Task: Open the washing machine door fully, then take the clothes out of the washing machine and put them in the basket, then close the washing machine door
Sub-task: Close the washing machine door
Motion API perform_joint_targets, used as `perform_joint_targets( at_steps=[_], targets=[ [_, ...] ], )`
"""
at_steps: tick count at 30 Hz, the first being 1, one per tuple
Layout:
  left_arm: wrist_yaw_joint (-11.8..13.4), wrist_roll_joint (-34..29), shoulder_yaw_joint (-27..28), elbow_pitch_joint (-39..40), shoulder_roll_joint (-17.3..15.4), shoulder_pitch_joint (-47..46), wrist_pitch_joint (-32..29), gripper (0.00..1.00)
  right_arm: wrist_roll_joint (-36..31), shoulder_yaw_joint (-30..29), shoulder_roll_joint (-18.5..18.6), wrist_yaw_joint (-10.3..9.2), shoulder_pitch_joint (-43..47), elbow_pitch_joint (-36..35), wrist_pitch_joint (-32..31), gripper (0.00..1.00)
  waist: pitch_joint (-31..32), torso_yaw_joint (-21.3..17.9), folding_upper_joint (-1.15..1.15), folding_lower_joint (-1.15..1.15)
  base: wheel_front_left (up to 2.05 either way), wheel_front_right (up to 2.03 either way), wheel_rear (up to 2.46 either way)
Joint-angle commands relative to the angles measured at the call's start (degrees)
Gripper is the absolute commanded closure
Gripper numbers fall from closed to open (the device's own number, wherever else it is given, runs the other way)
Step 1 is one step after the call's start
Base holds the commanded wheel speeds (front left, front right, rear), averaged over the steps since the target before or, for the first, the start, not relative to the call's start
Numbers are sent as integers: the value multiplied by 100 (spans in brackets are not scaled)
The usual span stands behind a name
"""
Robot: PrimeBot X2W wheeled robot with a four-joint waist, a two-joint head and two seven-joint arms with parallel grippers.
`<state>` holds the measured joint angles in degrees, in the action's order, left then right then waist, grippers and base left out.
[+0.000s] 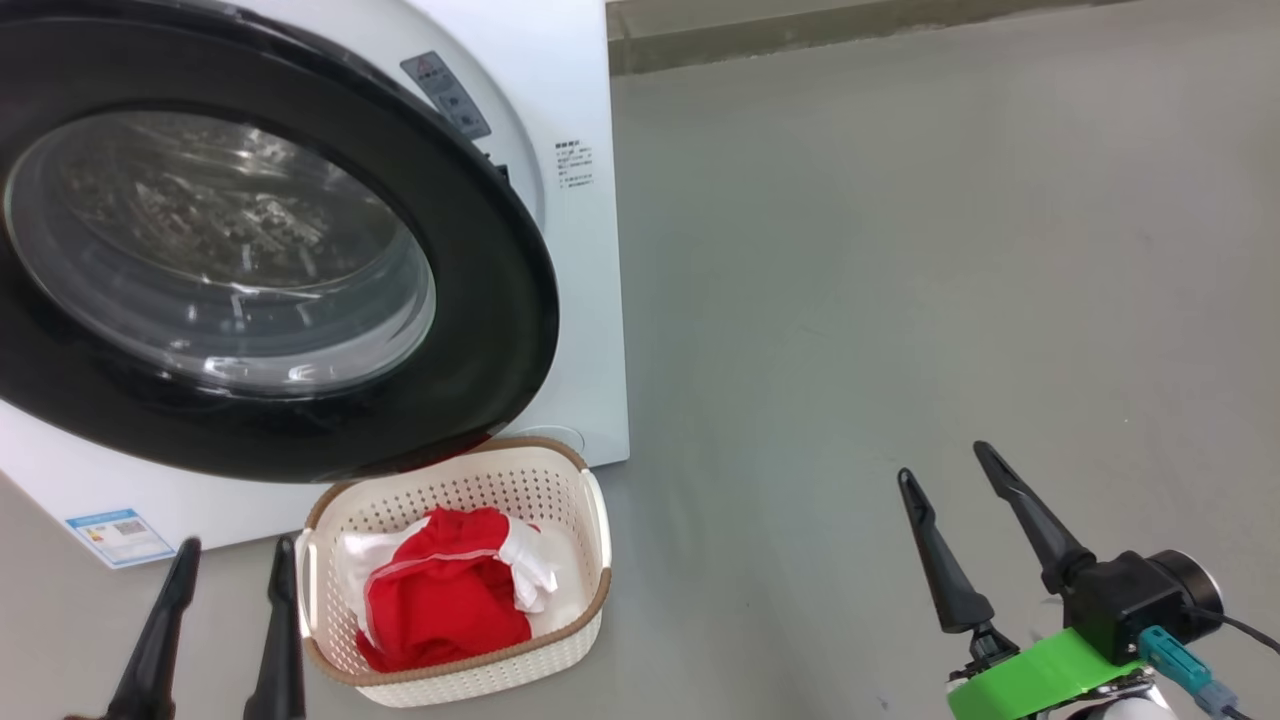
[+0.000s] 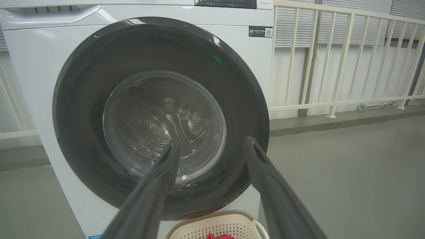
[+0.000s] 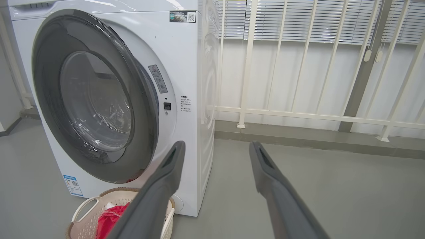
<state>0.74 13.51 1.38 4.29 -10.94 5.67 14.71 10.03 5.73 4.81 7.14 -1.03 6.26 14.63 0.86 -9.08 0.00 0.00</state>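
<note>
Two of three steps done, by appearance: upper left, washing machine door [image 1: 480, 230] ajar from the washing machine [image 1: 585, 80], not yet pushed shut; lower left, left gripper [image 1: 237, 548] spread, empty. Lower centre, clothes [image 1: 445, 600] already inside the basket [image 1: 470, 485]. Lower right, right gripper [image 1: 944, 462] spread too, holding nothing.

grey floor [image 1: 900, 300] carries the washing machine [image 1: 585, 330] and the basket [image 1: 500, 680] before it.

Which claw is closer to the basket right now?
Left. The left claw sits just beside the left side of the basket, fingers open and empty. The right claw is far off to the basket's right, also open.
</note>
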Motion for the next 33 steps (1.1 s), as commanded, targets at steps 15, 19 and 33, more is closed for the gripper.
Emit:
perform_joint_targets(
  at_steps=[15,19,33],
  targets=[
    [-327,-386,684,-92,540,308,29,0,-25,21,60,35,201,-465,37,0,126,-1,0,0,0,0,0],
    [-405,-456,747,-125,608,303,29,0,-31,41,57,35,207,-481,37,0,130,14,0,0,0,0,0],
    [-572,-604,907,-148,730,247,29,0,-23,175,78,35,155,-419,37,0,79,73,0,0,0,0,0]
  ],
)
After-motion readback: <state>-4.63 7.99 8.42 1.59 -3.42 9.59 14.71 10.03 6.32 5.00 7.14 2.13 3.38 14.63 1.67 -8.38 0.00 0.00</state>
